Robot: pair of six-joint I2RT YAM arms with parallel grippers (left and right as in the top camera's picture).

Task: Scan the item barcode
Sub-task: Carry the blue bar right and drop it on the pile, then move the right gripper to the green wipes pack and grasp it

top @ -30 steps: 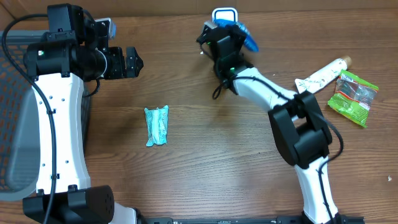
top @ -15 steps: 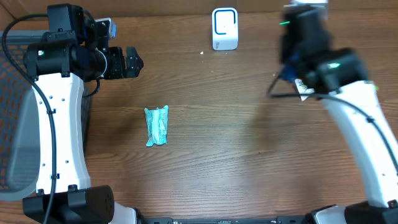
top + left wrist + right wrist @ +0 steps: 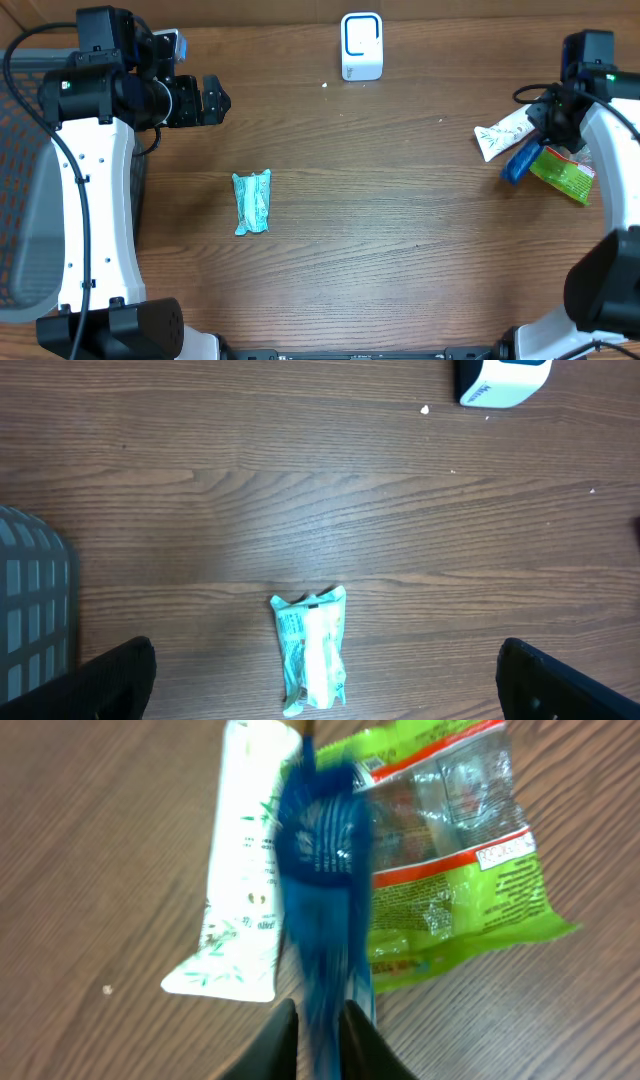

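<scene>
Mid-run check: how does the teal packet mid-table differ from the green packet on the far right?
The teal packet is slim and teal; the green packet is wider, lime with a clear window and a red band. The teal packet lies alone on bare wood; the green packet lies beside a white tube with a blue item over its edge. Both are soft wrappers lying flat on the table.

Taking the scanner (image 3: 361,46) as my mark, the packet (image 3: 252,202) lies nearer me to its left, the basket (image 3: 20,230) far left, and far right the tube (image 3: 497,133) lies beside the pouch (image 3: 566,174), with the stick (image 3: 517,163) in my right gripper (image 3: 320,1025) over both.
</scene>
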